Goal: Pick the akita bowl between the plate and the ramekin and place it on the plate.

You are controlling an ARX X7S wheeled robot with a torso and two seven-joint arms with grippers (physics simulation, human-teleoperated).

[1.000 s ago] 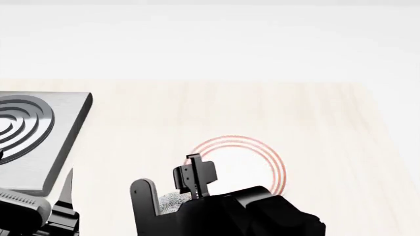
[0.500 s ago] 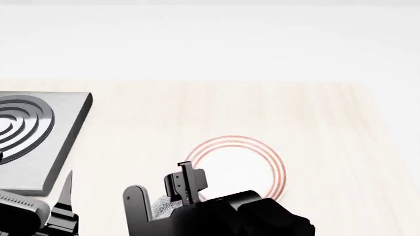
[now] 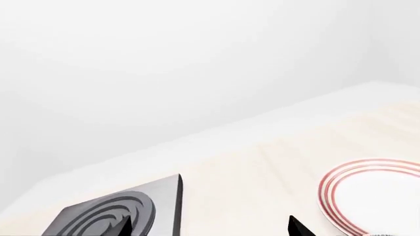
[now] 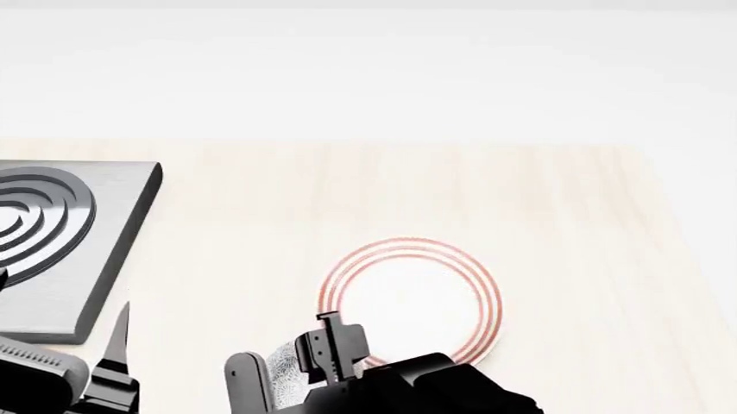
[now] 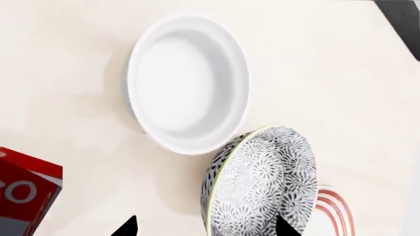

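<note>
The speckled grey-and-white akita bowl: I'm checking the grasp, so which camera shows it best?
The right wrist view: the speckled grey-and-white akita bowl fills it, beside the plain white ramekin. The head view shows a sliver behind the right gripper; the left wrist view shows none clearly.

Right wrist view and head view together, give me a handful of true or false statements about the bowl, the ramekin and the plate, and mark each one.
1. The akita bowl has a speckled grey-and-white pattern. True.
2. The ramekin holds food. False: its white inside is bare.
3. The bowl rests in the middle of the plate. False: the plate's middle is bare, and the bowl lies at its rim.
4. The right gripper has a fingertip on each side of the bowl. True.
5. A red box stands on the plate. False: it is on the table, beyond the ramekin from the plate.
</note>
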